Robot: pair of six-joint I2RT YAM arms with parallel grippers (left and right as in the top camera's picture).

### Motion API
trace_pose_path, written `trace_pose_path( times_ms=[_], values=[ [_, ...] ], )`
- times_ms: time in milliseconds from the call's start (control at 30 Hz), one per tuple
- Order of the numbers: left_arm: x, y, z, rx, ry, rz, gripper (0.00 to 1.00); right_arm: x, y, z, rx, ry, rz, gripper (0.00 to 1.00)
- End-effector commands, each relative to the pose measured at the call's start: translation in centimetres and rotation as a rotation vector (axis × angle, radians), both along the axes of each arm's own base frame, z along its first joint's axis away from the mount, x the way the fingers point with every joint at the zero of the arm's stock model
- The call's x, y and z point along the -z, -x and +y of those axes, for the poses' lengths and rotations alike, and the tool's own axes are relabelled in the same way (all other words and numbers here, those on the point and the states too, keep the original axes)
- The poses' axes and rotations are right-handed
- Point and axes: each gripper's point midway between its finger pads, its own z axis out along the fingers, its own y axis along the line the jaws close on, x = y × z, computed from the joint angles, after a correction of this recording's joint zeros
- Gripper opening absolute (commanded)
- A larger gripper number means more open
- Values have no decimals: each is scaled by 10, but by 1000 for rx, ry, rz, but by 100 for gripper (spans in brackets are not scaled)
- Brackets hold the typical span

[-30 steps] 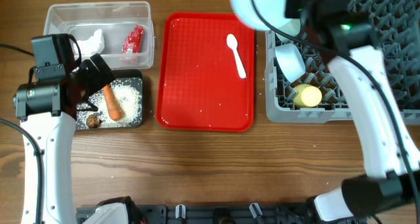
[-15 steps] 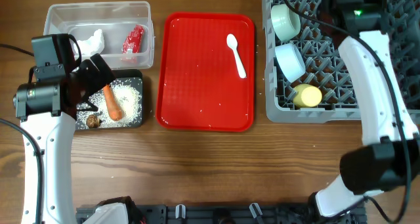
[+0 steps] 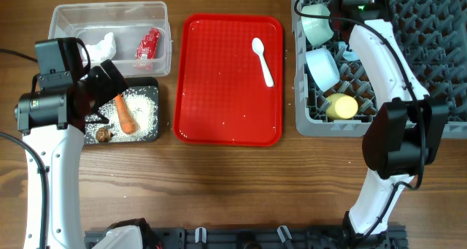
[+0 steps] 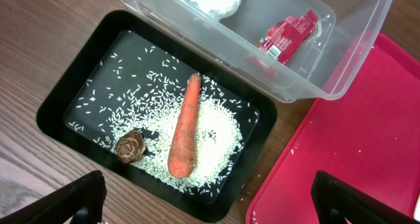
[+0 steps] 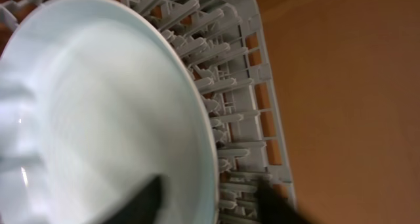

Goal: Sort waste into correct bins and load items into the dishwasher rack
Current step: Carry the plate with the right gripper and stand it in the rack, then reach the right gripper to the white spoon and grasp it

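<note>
The pale blue plate [image 5: 98, 119] stands on edge among the pegs of the grey dishwasher rack [image 3: 438, 30]. Its rim sits between the parted fingers of my right gripper [image 5: 210, 201], with a gap on each side. Two pale bowls [image 3: 317, 26] [image 3: 323, 68] and the yellow cup [image 3: 341, 106] lie in the rack's left part. The white spoon [image 3: 263, 60] rests on the red tray [image 3: 219, 96]. My left gripper [image 4: 220, 201] hangs wide open over the black tray [image 4: 59, 99], which holds the carrot [image 4: 186, 129], rice [image 4: 216, 135] and a brown scrap [image 4: 131, 145].
The clear tub [image 3: 66, 19] behind the black tray holds a crumpled napkin [image 3: 102, 44] and a red wrapper [image 3: 147, 44]. My right arm [image 3: 387, 66] stretches across the rack's left half and hides the plate from above. Bare wood lies along the front.
The right arm brought the plate down from high near the camera into the rack's back left, and its jaws have parted from the rim. The left arm has not moved.
</note>
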Motion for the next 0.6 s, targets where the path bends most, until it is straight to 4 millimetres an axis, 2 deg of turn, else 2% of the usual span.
trace_pose_path(
  times_ms=[0, 67, 100, 167, 200, 233, 267, 333, 367, 433, 467, 500, 533, 567],
  values=[
    [-8, -1, -1, -5, 9, -26, 100, -8, 1, 8, 21, -50, -73, 100],
    [-8, -1, -1, -5, 9, -26, 100, -28, 7, 14, 20, -78, -128, 100],
    [-8, -1, -1, -5, 9, -26, 100, -56, 12, 31, -46, -156, -183, 100],
    [-8, -1, -1, -5, 9, -26, 100, -76, 16, 68, -193, -313, -205, 100],
    [-8, -1, -1, -5, 9, -26, 100, -83, 19, 99, -310, -436, -205, 100],
    [-8, -1, -1, -5, 9, -26, 100, -95, 27, 150, -507, -632, -189, 100],
    [-8, -1, -1, -5, 9, -26, 100, -103, 38, 187, -657, -771, -159, 100],
    [-8, -1, -1, -5, 9, -26, 100, -115, 52, 239, -873, -993, -123, 100],
    [-8, -1, -1, -5, 9, -26, 100, -110, 50, 249, -910, -1042, -107, 100],
    [-8, -1, -1, -5, 9, -26, 100, -83, 38, 251, -868, -1051, -64, 98],
    [-8, -1, -1, -5, 9, -26, 100, -66, 32, 249, -820, -1051, -43, 97],
    [-8, -1, -1, -5, 9, -26, 100, -38, 23, 249, -744, -1063, -6, 90],
    [-8, -1, -1, -5, 9, -26, 100, -22, 20, 253, -716, -1073, 21, 87],
    [-8, -1, -1, -5, 9, -26, 100, 5, 16, 258, -668, -1062, 62, 84]
  ],
)
